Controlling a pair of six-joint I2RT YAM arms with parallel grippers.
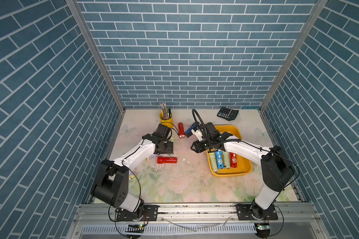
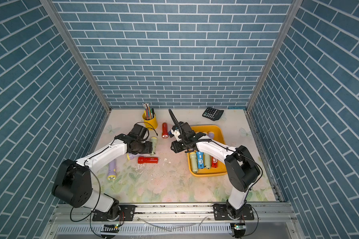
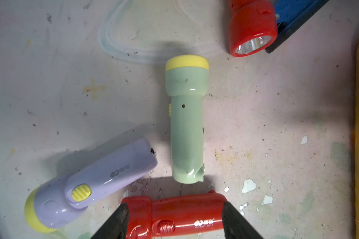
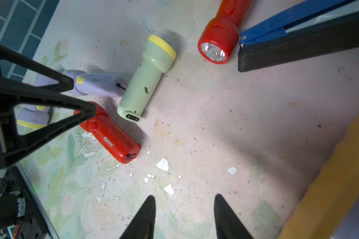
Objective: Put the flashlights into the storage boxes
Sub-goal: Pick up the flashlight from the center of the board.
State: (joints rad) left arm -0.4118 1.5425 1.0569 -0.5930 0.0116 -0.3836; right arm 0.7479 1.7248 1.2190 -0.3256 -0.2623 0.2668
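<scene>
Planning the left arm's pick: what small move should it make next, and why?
Probably ease the left gripper forward and down over the pale green flashlight. It lies loose on the table, centred ahead of the open fingers with its body crosswise to their closing line; the red flashlight nearer them runs along it.

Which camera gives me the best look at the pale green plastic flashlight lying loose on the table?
Left wrist: the pale green plastic flashlight lies whole, centred. Right wrist also shows it whole, off-centre. In both top views the left arm hides part of it.
</scene>
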